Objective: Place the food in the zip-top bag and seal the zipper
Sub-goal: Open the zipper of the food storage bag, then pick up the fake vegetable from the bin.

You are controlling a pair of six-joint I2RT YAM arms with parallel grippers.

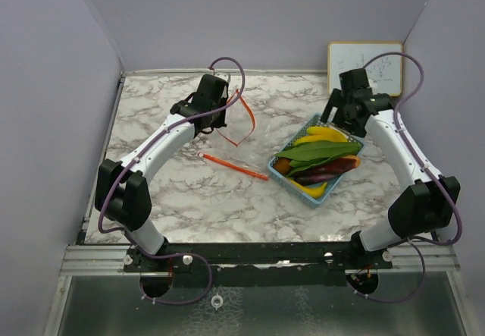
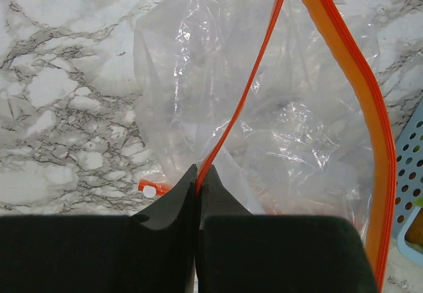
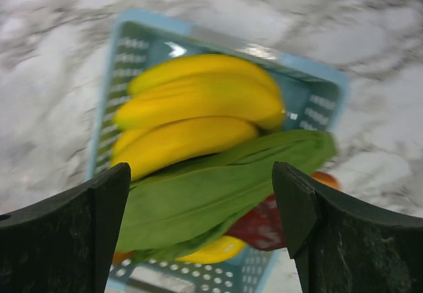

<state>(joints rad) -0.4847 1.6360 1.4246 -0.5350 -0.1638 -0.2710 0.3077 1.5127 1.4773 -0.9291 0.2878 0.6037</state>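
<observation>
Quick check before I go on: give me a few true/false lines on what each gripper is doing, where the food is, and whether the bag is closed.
1. The left gripper is shut on the rim of the bag. True.
2. The right gripper is clamped on a banana. False: it is open and holds nothing, poised over the bananas.
3. The food lies in the basket, and none of it is in the bag. True.
4. The bag is sealed. False: its mouth gapes, and the two sides of the orange zipper are well apart.
</observation>
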